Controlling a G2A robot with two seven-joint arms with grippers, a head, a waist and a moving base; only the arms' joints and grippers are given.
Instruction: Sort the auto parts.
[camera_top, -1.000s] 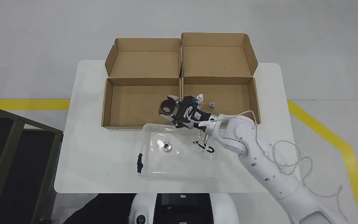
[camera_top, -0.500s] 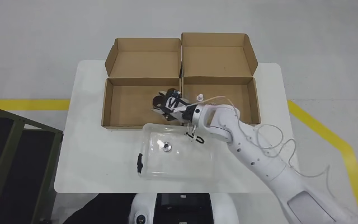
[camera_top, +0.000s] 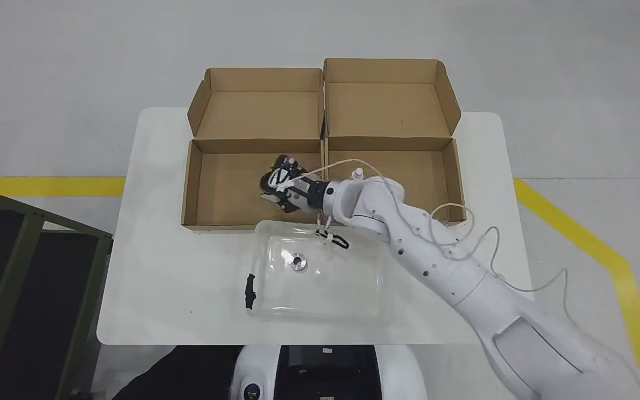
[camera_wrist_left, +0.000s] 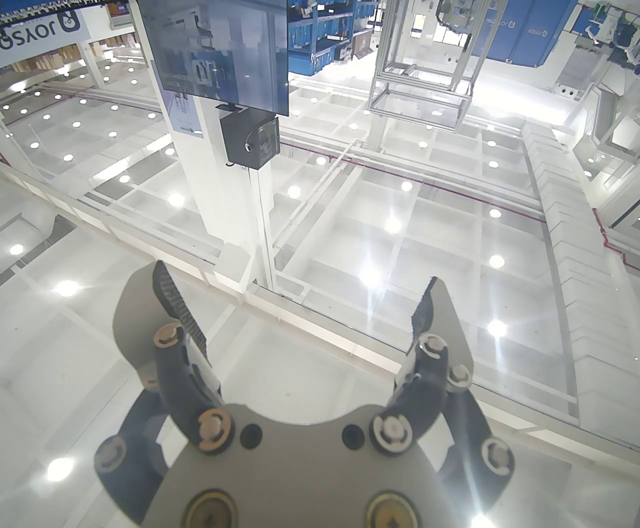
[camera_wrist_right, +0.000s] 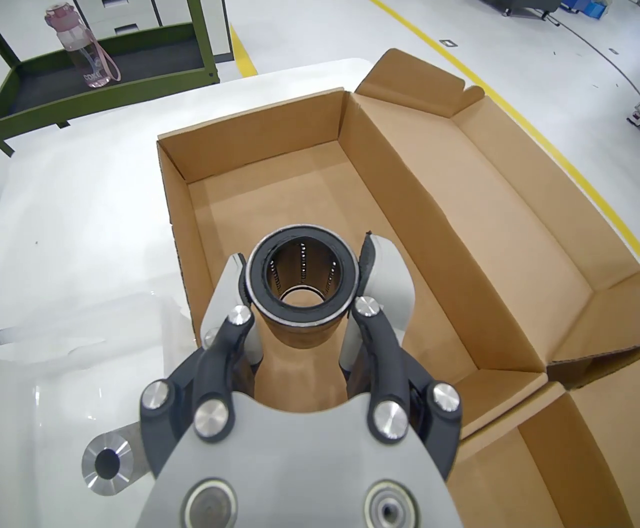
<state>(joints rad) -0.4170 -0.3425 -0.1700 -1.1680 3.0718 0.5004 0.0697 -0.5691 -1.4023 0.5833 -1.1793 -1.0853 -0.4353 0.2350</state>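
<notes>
Between the two fingers of the right gripper (camera_wrist_right: 303, 270) sits a short metal bearing (camera_wrist_right: 303, 234), a hollow cylinder with a black ring at its end and rows of small balls along the inner wall. The fingers press on its two sides, so the gripper is closed around it. Its open end faces the wrist camera, and brown cardboard is visible through the bore. From the top view, this gripper (camera_top: 283, 185) holds the bearing (camera_top: 270, 180) over about the middle of the left cardboard box (camera_top: 225, 190). I cannot tell if the bearing touches the floor of the box or hangs above it.

Just beside the left box stands the right cardboard box (camera_top: 420, 175), touching it, and both have their lids folded back, away from the robot. Nearer to the robot, a clear plastic tray (camera_top: 330, 295) lies on the white table (camera_top: 150, 270), and one small round metal part (camera_top: 297, 262) with a hole in the middle rests inside it.

Farther off, the left gripper (camera_wrist_left: 295, 275) points up toward the ceiling with its toothed fingers wide apart and nothing between them. Past the table edge is a green cart (camera_wrist_right: 100, 100) that carries a pink bottle (camera_wrist_right: 85, 45).
</notes>
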